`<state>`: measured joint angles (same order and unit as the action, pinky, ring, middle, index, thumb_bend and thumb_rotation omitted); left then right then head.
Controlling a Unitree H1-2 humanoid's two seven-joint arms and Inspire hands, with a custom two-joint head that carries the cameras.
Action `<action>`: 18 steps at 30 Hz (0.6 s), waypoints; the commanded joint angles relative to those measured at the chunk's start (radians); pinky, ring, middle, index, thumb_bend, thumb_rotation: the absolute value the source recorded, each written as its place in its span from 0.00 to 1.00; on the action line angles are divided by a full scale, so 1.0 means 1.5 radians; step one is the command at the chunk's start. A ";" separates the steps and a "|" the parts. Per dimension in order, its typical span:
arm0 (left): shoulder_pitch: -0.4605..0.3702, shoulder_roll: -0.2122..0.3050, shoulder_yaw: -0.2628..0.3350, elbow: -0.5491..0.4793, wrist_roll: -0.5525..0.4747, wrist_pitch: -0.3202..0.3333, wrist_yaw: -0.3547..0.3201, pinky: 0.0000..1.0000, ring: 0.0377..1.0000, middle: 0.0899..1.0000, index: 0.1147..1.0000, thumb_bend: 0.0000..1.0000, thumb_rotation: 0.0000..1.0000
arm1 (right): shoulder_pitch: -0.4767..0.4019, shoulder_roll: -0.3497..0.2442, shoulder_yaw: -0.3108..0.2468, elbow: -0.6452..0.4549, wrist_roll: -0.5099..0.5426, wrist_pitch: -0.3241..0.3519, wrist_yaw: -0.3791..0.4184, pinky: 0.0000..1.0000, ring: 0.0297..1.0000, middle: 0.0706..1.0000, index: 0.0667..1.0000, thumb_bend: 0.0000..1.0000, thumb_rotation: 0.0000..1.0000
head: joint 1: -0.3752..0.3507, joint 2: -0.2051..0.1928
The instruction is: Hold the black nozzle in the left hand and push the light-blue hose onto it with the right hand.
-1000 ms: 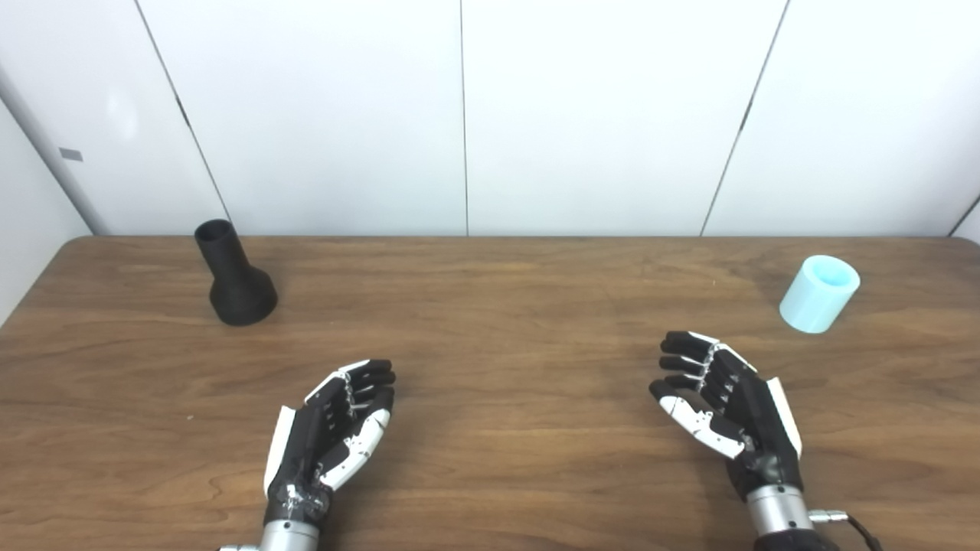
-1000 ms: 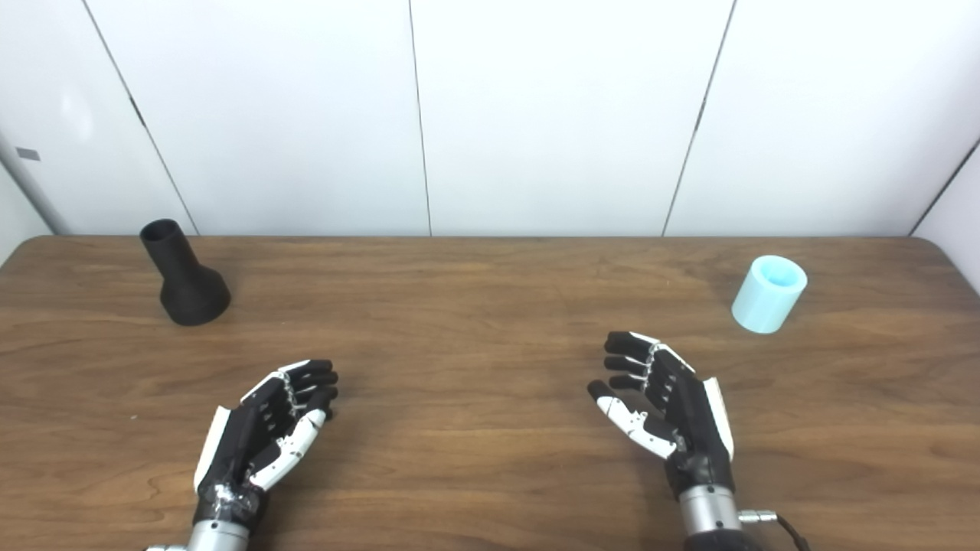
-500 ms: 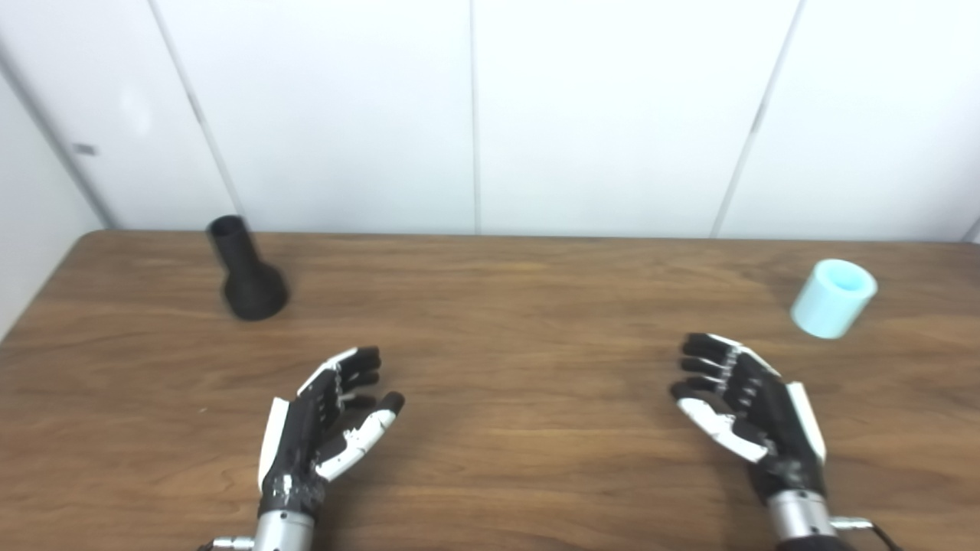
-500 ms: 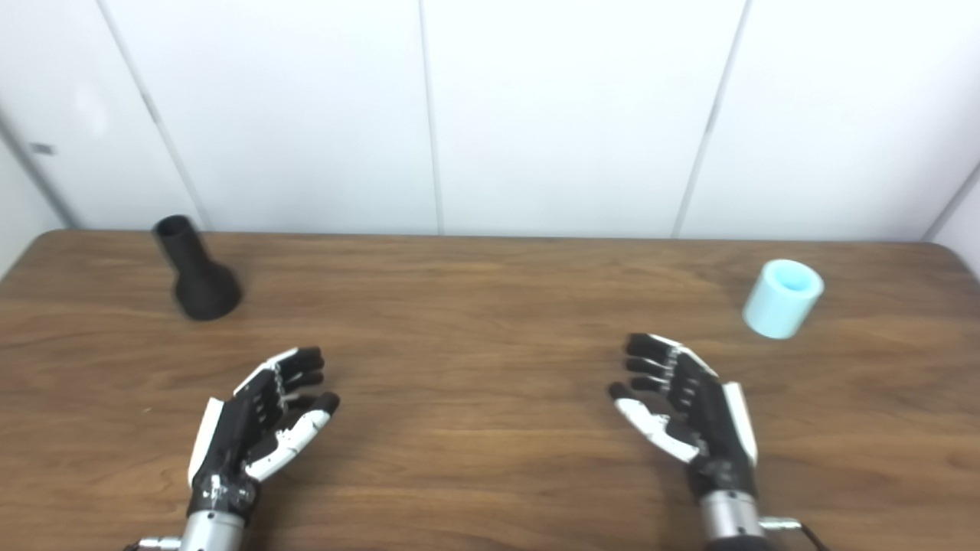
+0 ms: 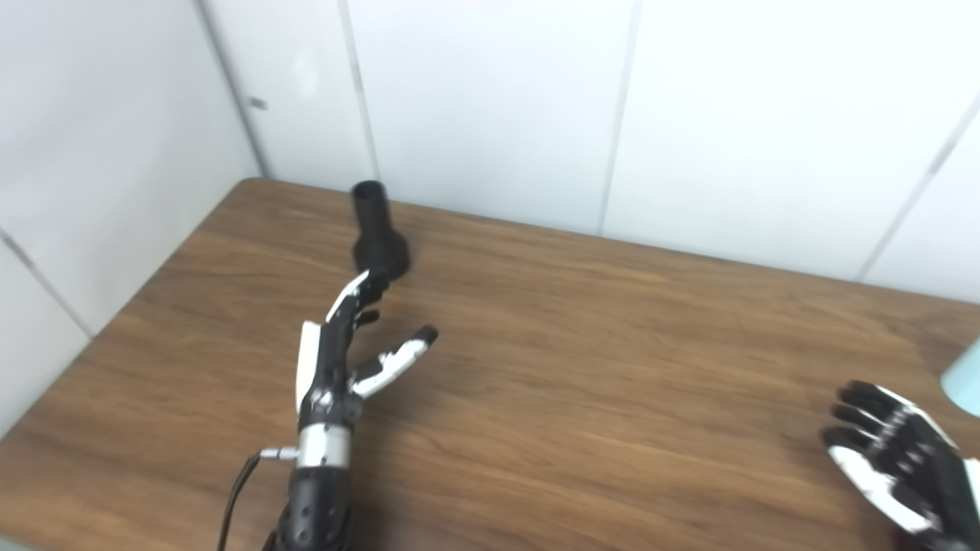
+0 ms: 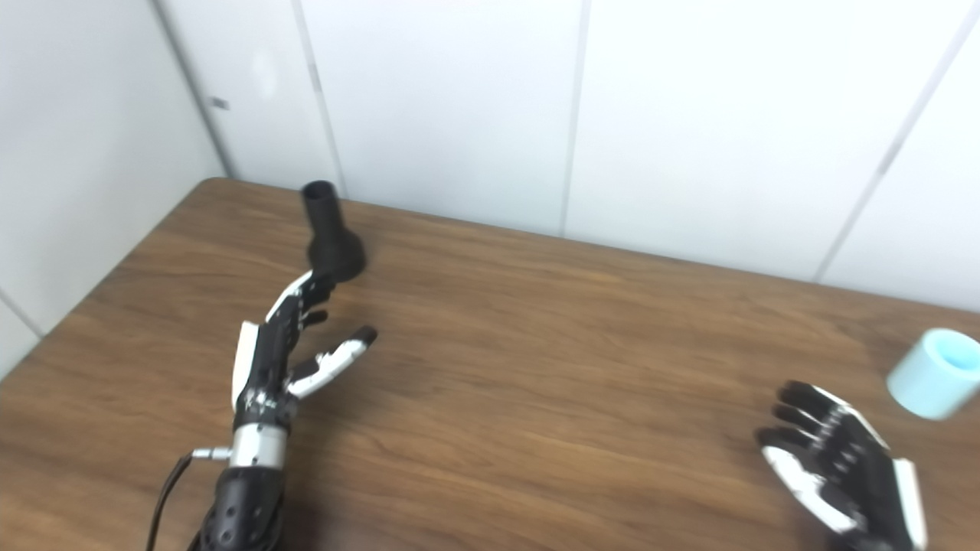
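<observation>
Right eye view: right hand point(image 6: 842, 474) sits near right over the bench point(image 6: 536, 367), fingers spread, holding nothing. Left hand point(image 6: 283, 352) is splayed too, fingertips just short of the upright black nozzle point(image 6: 329, 233) far left. Light-blue hose point(image 6: 932, 373) stands by the right edge.

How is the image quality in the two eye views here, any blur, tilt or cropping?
Left eye view: soft blur, tilted; the light-blue hose is cut by the right edge, the right hand partly cropped. Right eye view: same softness; hose whole, black nozzle and left hand recognisable.
</observation>
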<state>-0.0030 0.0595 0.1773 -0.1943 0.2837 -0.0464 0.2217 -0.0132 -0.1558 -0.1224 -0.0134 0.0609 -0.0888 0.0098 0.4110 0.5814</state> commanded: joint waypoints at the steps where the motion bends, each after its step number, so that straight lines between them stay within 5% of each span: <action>1: -0.026 0.018 0.006 -0.009 0.010 -0.009 0.008 0.82 0.85 0.82 0.83 0.83 0.27 | -0.018 -0.010 -0.008 -0.005 0.013 -0.033 0.010 0.62 0.70 0.70 0.67 0.25 0.00 | 0.006 -0.002; 7: -0.050 0.043 0.014 0.011 0.025 0.018 0.010 0.86 0.87 0.85 0.88 0.85 0.27 | -0.022 -0.013 -0.022 -0.005 0.052 -0.003 0.018 0.66 0.73 0.73 0.69 0.27 0.01 | 0.047 -0.012; 12: -0.071 0.056 0.012 0.021 0.043 0.052 0.011 0.90 0.92 0.90 0.92 0.88 0.31 | -0.027 -0.017 -0.029 0.003 0.065 -0.003 0.025 0.60 0.68 0.68 0.64 0.32 0.20 | 0.067 -0.018; 18: -0.095 0.073 0.007 0.015 0.069 0.126 -0.001 0.95 0.96 0.94 0.98 0.95 0.40 | -0.031 -0.022 -0.030 0.016 0.060 -0.016 0.029 0.56 0.65 0.65 0.61 0.35 0.30 | 0.071 -0.026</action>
<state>-0.1114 0.1489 0.1877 -0.1498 0.3674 0.1350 0.2182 -0.0395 -0.1650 -0.1605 0.0202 0.1537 -0.0833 0.0432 0.5170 0.5415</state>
